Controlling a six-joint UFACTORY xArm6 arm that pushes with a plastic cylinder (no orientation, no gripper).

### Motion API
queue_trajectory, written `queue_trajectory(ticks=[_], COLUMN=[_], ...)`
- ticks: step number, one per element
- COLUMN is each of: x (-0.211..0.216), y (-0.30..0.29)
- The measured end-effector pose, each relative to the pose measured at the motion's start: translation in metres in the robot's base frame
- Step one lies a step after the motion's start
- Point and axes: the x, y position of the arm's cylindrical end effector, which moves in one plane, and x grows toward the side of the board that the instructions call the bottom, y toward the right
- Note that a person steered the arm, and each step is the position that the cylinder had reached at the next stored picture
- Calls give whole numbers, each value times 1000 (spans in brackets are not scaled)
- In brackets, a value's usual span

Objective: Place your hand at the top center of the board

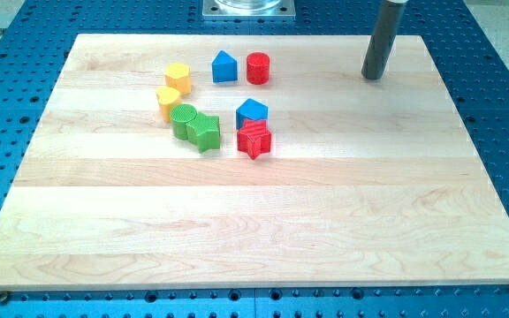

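My tip rests on the wooden board near the view's top right, well to the right of all blocks. The nearest block is a red cylinder, with a blue house-shaped block to its left. A yellow hexagon block and a yellow heart-shaped block lie further left. A green cylinder touches a green star block. A blue pentagon-like block sits just above a red star block.
The board lies on a blue perforated table. A metal robot base plate stands at the view's top centre, just beyond the board's top edge.
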Motion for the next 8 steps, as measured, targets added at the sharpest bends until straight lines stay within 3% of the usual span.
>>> queue_trajectory(ticks=[5,7,8], x=[-53,-89,-66], y=[-23,-142,-194])
